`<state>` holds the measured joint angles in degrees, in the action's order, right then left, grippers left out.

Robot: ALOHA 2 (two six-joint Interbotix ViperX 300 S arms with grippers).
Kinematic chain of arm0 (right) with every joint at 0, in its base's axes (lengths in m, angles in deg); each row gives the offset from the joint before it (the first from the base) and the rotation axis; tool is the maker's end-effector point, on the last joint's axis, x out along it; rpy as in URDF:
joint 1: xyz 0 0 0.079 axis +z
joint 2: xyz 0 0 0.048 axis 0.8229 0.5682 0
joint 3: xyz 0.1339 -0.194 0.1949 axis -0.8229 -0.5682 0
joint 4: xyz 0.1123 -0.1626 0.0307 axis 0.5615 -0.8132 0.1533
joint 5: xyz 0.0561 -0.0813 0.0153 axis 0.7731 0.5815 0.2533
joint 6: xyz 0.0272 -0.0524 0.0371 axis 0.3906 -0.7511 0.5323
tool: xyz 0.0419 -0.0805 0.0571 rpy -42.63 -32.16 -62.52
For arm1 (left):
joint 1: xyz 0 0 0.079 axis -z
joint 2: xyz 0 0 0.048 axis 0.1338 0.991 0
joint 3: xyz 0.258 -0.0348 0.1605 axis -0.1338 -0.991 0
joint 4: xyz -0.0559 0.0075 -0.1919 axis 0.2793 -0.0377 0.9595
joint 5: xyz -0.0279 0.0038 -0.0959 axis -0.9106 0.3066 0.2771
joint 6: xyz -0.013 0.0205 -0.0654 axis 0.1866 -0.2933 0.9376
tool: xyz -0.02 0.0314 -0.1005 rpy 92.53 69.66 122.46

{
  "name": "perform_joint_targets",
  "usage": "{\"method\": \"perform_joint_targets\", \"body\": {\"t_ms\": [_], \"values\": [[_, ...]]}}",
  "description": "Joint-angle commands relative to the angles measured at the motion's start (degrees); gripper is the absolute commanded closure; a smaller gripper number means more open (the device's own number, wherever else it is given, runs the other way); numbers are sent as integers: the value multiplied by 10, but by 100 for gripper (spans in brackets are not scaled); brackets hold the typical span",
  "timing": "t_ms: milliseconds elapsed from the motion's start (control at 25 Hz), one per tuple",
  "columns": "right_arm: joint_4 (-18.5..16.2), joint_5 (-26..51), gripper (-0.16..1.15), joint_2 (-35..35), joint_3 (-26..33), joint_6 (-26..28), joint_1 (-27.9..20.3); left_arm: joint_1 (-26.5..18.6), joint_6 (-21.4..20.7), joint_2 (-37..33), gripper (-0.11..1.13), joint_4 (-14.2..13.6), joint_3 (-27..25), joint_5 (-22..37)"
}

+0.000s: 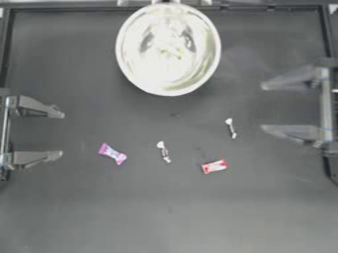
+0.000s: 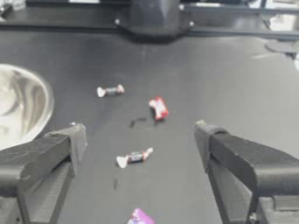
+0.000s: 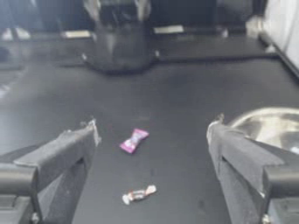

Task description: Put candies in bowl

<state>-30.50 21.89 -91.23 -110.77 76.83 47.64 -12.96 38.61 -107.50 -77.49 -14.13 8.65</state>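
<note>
1. Top view shows my left tool (image 1: 63,135) drawn back at the left edge of the desk (image 1: 79,212), its two jaws spread wide and holding nothing.
2. My right tool (image 1: 263,107) sits at the right edge, jaws also spread wide and empty.
3. The bowl (image 1: 167,48) stands at the far middle of the desk, well apart from both tools. A small yellow-green candy (image 1: 173,53) seems to lie inside it, though the glare makes that hard to be sure of.
4. Four candies lie loose on the desk, nearer than the bowl and between my two tools.
5. The pink-purple candy (image 1: 112,153) is the one nearest my left tool, lying tilted.
6. A thin white candy (image 1: 163,151) lies near the middle, beside the pink-purple one but not touching it.
7. The red candy (image 1: 214,166) lies on the right-hand side of that white one, a little nearer the front edge.
8. A second thin white candy (image 1: 230,127) lies closest to my right tool, apart from the others.
9. From my left wrist, the red candy (image 2: 158,108) and a white candy (image 2: 134,157) show between my open jaws, with the bowl (image 2: 23,105) off to one side.
10. From my right wrist, the pink-purple candy (image 3: 133,140) and a white candy (image 3: 138,194) lie between the jaws.
</note>
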Motion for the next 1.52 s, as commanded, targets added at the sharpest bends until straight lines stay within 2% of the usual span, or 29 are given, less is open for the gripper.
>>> {"method": "perform_joint_targets", "body": {"t_ms": [40,200,400,760,920,1520], "values": [[3,9,-4,-15,0,0,2,0,-2,4,-1,1,22,5],[5,82,-4,-18,11,0,4,0,-3,4,-1,0,28,16],[23,200,-4,8,62,-2,12,-1,-3,4,-1,0,28,18],[30,352,-4,149,167,-6,56,0,-3,5,-1,0,26,18],[48,381,-4,207,202,-16,62,-1,-3,5,-1,0,26,18],[134,440,-3,400,292,-124,80,-1,-3,5,-1,0,24,18]]}}
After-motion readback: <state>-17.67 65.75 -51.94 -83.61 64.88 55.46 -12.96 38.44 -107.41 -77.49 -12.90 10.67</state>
